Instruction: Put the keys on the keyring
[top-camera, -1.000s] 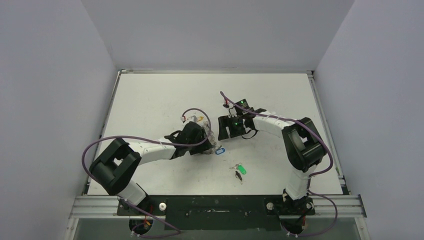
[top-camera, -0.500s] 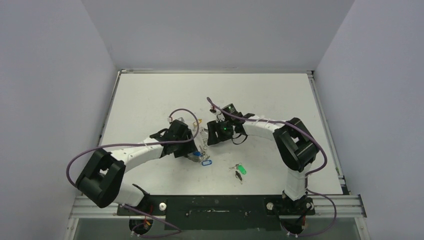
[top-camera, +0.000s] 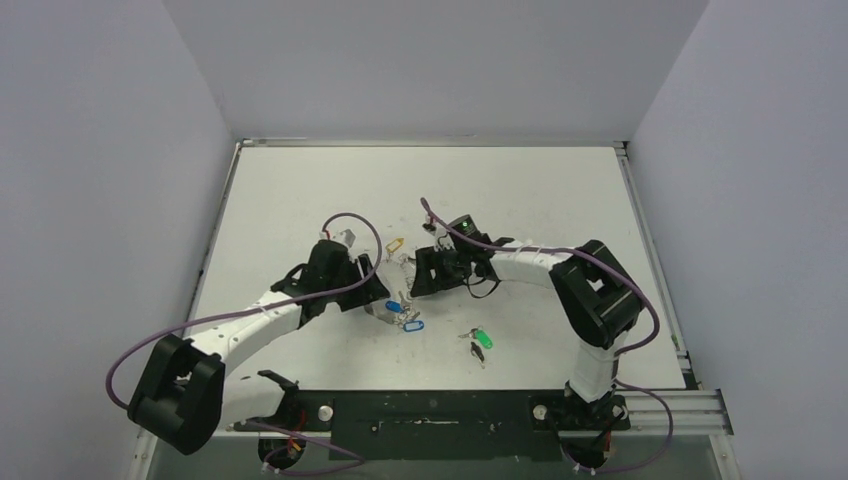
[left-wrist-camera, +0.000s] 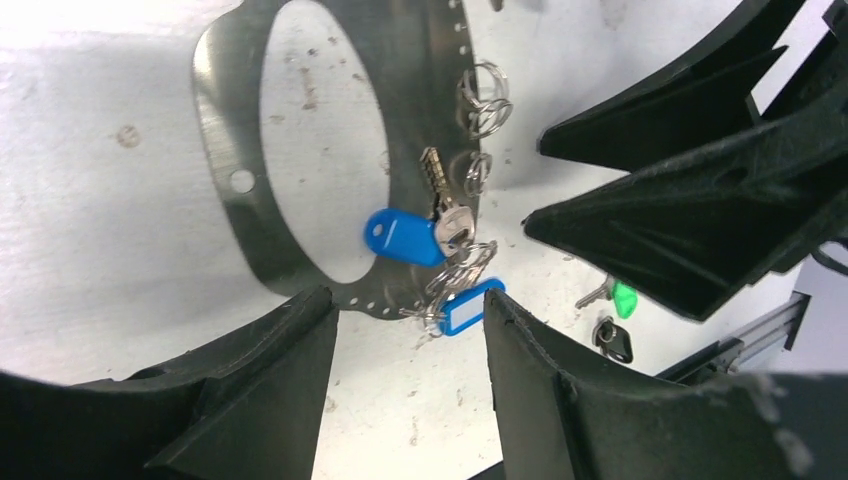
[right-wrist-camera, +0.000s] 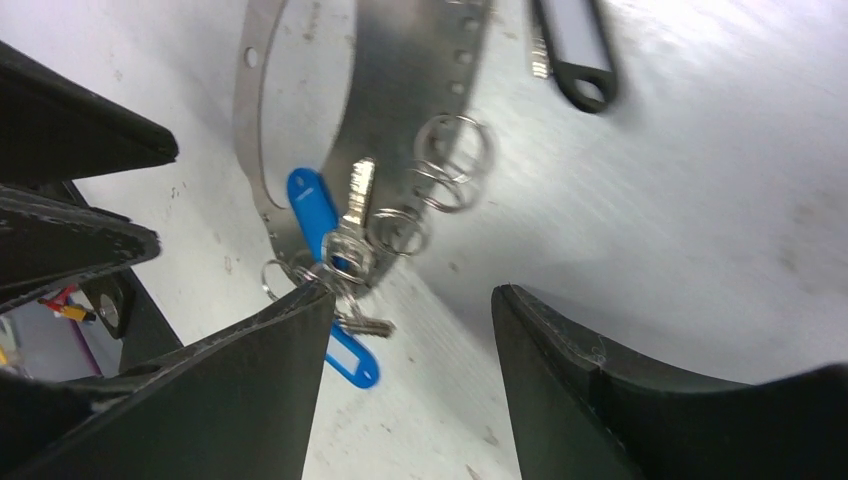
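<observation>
Roughly at the middle of the desk (top-camera: 300, 190), the two claws face each other over the keyring (left-wrist-camera: 222, 225), a flat silvery band bent into a loop, punched with small holes and lying on the surface. The left claw (left-wrist-camera: 407, 297) stands with its jaws apart and nothing clamped between them; the near edge of the band runs just past its fingertips (left-wrist-camera: 300, 320). The right claw (right-wrist-camera: 412, 292) is likewise spread, with bare desk in its gap, and a bunch of keys sits just beside the tip of one of its fingers (right-wrist-camera: 290, 330). A blue-headed key (left-wrist-camera: 400, 237) lies across the band, its metal blade pointing along the strip. Just beside it a blue tag (left-wrist-camera: 466, 310) with a white window rests on the desk, tangled with thin wire rings. Several small split rings (left-wrist-camera: 480, 95) lie along the band's perforated edge; whether they pass through the holes cannot be told. A yellow tag (top-camera: 395, 243) lies just beyond the loop. Well apart, nearer the arms' bases, a green key (top-camera: 482, 338) and a black key (top-camera: 476, 350) lie close together, away from both claws.
</observation>
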